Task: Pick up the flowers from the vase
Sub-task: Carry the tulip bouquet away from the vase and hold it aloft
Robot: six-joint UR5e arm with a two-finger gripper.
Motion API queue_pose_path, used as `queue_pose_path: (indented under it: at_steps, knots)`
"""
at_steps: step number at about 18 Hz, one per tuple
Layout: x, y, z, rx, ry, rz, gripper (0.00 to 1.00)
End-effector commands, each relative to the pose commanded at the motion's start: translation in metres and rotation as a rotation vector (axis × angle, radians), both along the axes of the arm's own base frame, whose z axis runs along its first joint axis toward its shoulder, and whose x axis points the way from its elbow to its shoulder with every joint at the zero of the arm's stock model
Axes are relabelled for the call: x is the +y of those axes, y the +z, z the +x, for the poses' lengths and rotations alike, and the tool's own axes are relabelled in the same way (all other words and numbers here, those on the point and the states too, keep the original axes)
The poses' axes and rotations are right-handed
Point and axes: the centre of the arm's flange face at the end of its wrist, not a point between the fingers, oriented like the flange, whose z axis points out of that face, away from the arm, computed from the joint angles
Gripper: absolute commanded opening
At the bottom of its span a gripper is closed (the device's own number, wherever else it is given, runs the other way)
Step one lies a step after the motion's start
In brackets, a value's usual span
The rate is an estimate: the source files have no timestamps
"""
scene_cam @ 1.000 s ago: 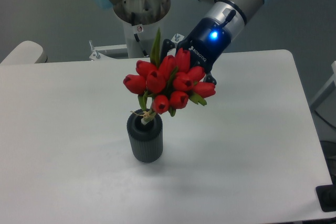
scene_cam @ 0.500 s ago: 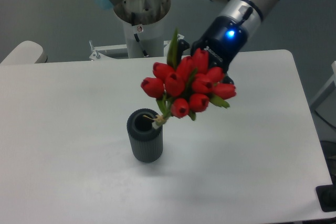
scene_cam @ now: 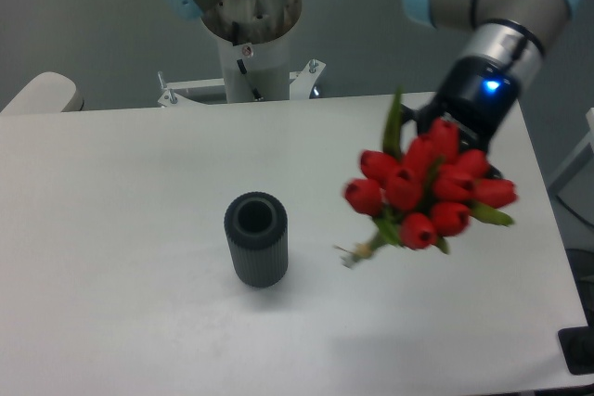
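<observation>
The flowers (scene_cam: 425, 190) are a bunch of red tulips with green leaves, held in the air over the right side of the table, stems pointing down-left with the tied end (scene_cam: 351, 254) free. My gripper (scene_cam: 461, 141) is behind the blooms, shut on the bunch; its fingers are hidden by the tulips. The vase (scene_cam: 256, 238), a short dark grey ribbed cylinder, stands upright left of the bunch with nothing in its mouth.
The white table (scene_cam: 111, 229) has its right edge just past the flowers. The arm's base column (scene_cam: 249, 39) stands at the back centre. A pale rounded object (scene_cam: 39, 95) sits at the far left.
The gripper has carried the flowers up and out of the vase, then right and a little down. The stems are now fully clear of the vase mouth.
</observation>
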Motion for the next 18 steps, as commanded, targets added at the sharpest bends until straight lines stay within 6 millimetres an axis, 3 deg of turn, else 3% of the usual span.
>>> queue_pose_path:
  at_steps: [7,18]
  knots:
    - [-0.008,-0.022,-0.011,0.078,-0.015,0.004,0.33]
    - [-0.007,-0.025,-0.007,0.076,-0.018,0.000,0.33]
